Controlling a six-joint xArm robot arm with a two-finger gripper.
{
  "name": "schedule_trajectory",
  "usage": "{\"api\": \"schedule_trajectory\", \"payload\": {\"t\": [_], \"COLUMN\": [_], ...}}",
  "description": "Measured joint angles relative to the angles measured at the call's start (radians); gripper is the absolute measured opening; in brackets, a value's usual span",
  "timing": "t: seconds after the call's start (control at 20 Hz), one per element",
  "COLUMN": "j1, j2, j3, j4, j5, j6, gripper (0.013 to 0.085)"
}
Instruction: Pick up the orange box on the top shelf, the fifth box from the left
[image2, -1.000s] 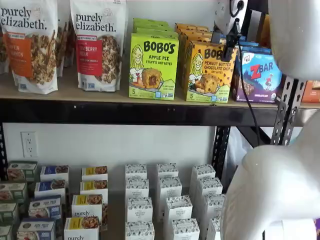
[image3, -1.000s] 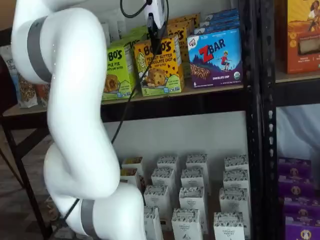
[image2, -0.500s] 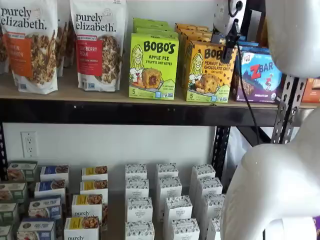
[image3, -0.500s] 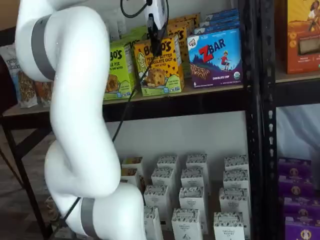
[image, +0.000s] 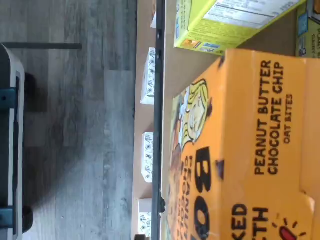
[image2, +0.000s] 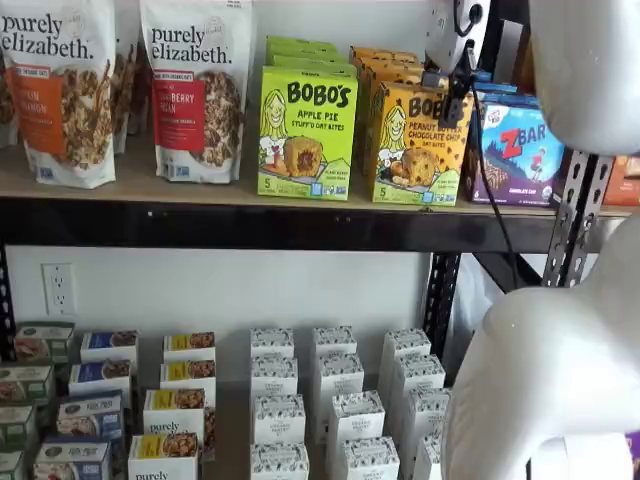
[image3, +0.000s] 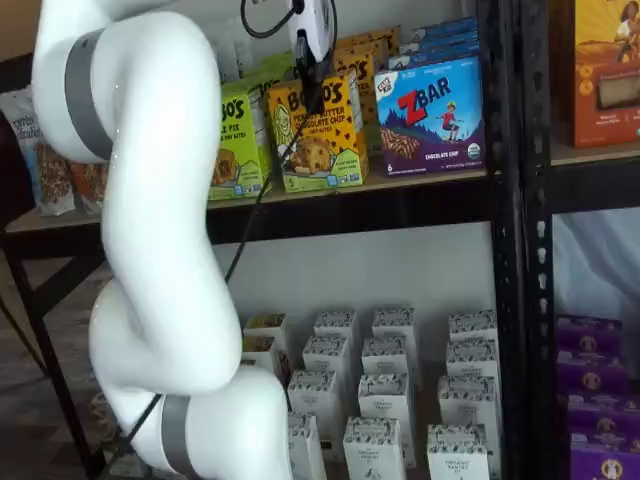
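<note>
The orange box stands at the front of the top shelf, between a green carton and a blue one; it also shows in a shelf view. Its yellow-orange top and front fill much of the wrist view from close above. My gripper hangs at the box's upper right corner, white body above, black fingers down over the top edge. In a shelf view the gripper covers the middle of the box's top. No gap between the fingers shows, so whether they are open or closed on the box stays unclear.
A green Apple Pie carton stands just left of the orange box and a ZBar box just right. Granola bags stand further left. More orange cartons sit behind. A black rack upright is on the right. White cartons fill the lower shelf.
The gripper has stayed at the orange box's top with barely any shift. The white arm's upper link has moved a little to the right in a shelf view.
</note>
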Motion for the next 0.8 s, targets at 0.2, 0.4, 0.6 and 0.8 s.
{"api": "schedule_trajectory", "payload": {"t": [0.2, 0.4, 0.6, 0.8], "j1": [-0.001, -0.003, -0.005, -0.005], "j2": [-0.001, -0.002, 0.001, 0.002], "j3": [0.004, 0.004, -0.001, -0.004], "j4": [0.007, 0.012, 0.018, 0.017], "j5": [-0.005, -0.007, -0.002, -0.001], "j6": [0.0, -0.001, -0.002, -0.002], "gripper": [0.065, 0.057, 0.049, 0.049]}}
